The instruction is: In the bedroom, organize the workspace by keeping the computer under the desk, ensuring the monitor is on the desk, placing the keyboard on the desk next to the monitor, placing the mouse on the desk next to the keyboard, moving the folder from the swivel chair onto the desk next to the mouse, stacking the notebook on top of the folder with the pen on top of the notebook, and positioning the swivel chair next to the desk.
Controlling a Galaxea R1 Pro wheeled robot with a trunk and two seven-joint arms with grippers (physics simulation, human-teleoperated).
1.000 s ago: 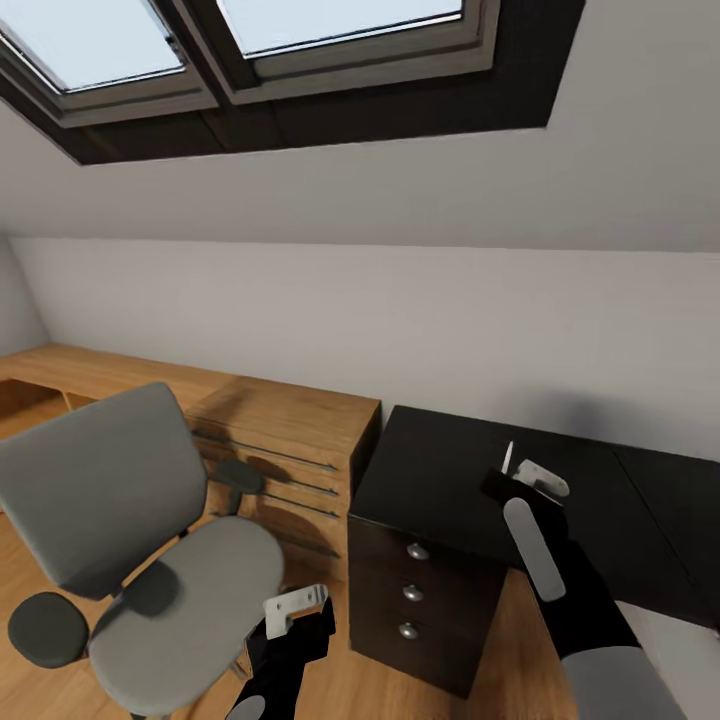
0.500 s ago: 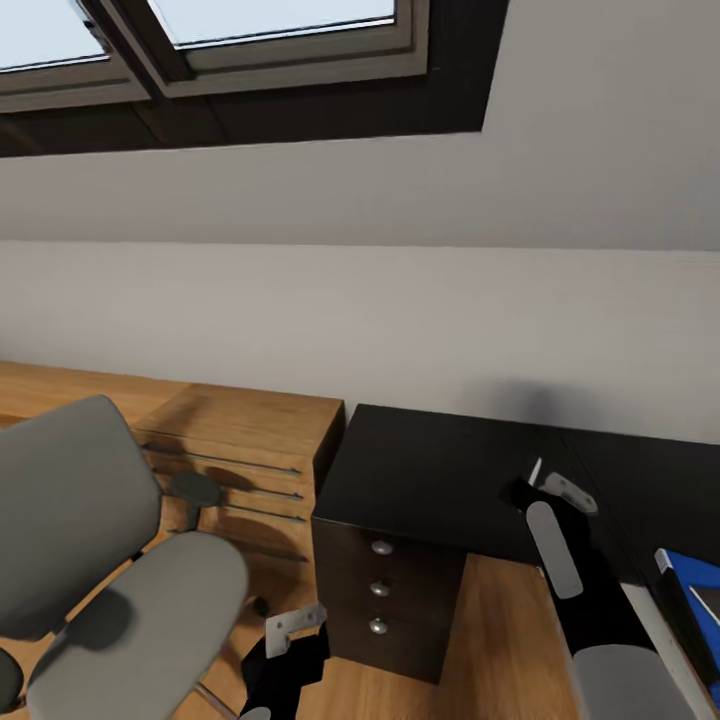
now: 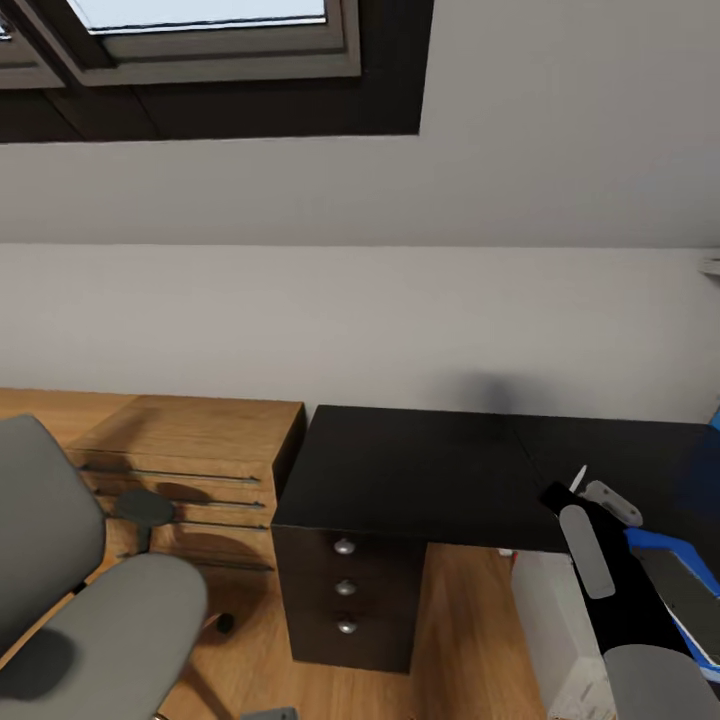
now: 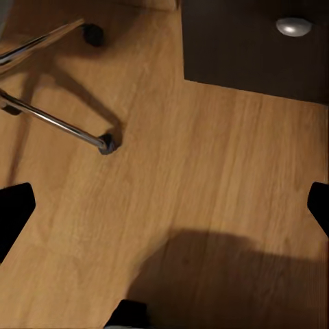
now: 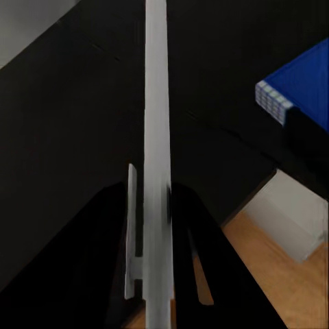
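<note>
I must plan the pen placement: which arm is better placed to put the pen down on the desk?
Right. The right gripper holds the pen above the desk, beside the folder. The left gripper hangs low over the floor.

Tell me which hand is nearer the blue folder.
Right. The right hand, holding the pen, hovers over the desk beside the folder; the left hand hangs low over the floor near the swivel chair.

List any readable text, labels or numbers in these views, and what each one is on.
None: no readable text in any view.
The desk, its drawer unit, the swivel chair, the blue folder and the pen in the right end effector carry no visible markings.
</note>
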